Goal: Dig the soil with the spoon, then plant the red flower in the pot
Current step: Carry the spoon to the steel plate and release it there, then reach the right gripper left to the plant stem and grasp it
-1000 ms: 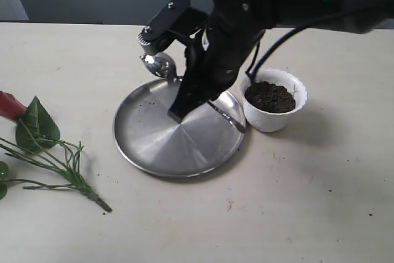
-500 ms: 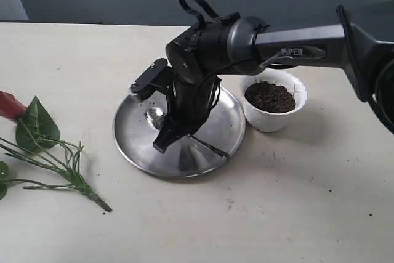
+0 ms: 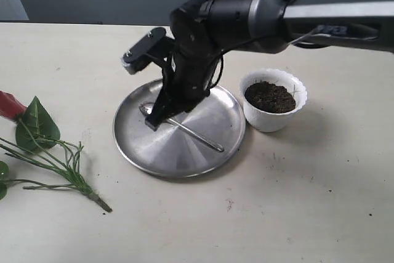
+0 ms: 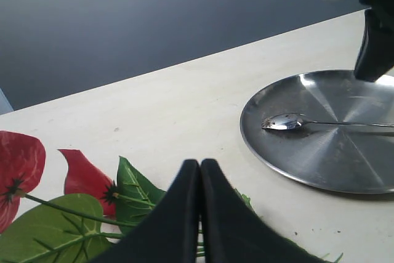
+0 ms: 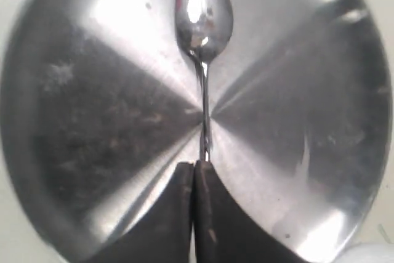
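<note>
The spoon (image 3: 183, 129) lies flat on the steel plate (image 3: 132, 152), its bowl toward the far left rim; nothing holds it. My right gripper (image 3: 152, 124) hangs shut just above the spoon's bowl end. In the right wrist view the spoon (image 5: 203, 13) runs straight ahead of the shut right gripper (image 5: 195, 165), and its handle passes under the tips. The white pot (image 3: 292, 115) stands right of the plate, filled with soil (image 3: 269, 97). The red flower (image 3: 38, 146) lies at the table's left edge. My left gripper (image 4: 200, 163) is shut with nothing in it, held level short of the red flower's leaves (image 4: 132, 189).
The right arm's dark forearm (image 3: 246, 10) stretches over the pot and the plate's back half. A few soil crumbs dot the plate (image 5: 92, 121) and the table in front. A grey wall runs behind the table's far edge.
The right arm carried the spoon down to the plate and let it go; the spoon now lies flat. The gripper has lifted and shifted left, toward the bowl end.
</note>
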You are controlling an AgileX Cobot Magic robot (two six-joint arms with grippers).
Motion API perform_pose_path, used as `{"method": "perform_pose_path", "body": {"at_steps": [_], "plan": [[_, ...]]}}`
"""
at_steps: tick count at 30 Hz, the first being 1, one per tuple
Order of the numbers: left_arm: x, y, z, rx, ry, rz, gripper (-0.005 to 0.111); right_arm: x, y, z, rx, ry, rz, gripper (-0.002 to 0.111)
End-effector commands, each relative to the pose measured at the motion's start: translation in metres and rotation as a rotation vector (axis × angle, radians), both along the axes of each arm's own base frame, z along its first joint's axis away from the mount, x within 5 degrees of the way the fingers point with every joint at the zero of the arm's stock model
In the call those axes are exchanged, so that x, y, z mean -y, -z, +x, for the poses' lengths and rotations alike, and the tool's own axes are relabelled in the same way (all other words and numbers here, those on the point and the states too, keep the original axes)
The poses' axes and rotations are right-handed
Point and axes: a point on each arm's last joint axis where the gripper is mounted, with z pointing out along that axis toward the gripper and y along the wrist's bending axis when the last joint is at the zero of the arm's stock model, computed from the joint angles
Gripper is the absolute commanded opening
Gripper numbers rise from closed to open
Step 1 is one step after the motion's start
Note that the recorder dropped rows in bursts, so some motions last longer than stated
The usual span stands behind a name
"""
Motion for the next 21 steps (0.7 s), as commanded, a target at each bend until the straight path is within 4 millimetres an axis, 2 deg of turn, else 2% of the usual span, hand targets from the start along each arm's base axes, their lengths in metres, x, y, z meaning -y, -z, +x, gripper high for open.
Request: {"method": "perform_pose_path", "body": {"at_steps": [1, 5, 10, 13, 17, 19, 21], "plan": [[0.0, -0.003, 0.0, 0.016, 0.004, -0.008, 0.0, -0.031, -0.044, -0.037, -0.03, -0.062, 0.292, -0.001], [0.0, -0.003, 0.0, 0.016, 0.004, -0.008, 0.0, -0.062, -0.039, -0.06, -0.116, -0.197, 0.352, -0.001], [0.0, -0.003, 0.0, 0.016, 0.004, -0.008, 0.0, -0.085, -0.018, -0.063, -0.156, -0.258, 0.296, 0.003], [0.0, -0.003, 0.0, 0.016, 0.004, -0.008, 0.0, -0.096, -0.014, -0.069, -0.147, -0.29, 0.314, 0.018], [0.0, -0.003, 0.0, 0.016, 0.004, -0.008, 0.0, -0.112, -0.006, -0.089, -0.099, -0.377, 0.323, 0.049], [0.0, -0.003, 0.0, 0.016, 0.004, -0.008, 0.0, -0.116, 0.0, -0.098, -0.088, -0.414, 0.306, 0.055], [0.0, -0.003, 0.0, 0.016, 0.004, -0.008, 0.0, -0.119, 0.007, -0.106, -0.079, -0.452, 0.266, 0.055]]}}
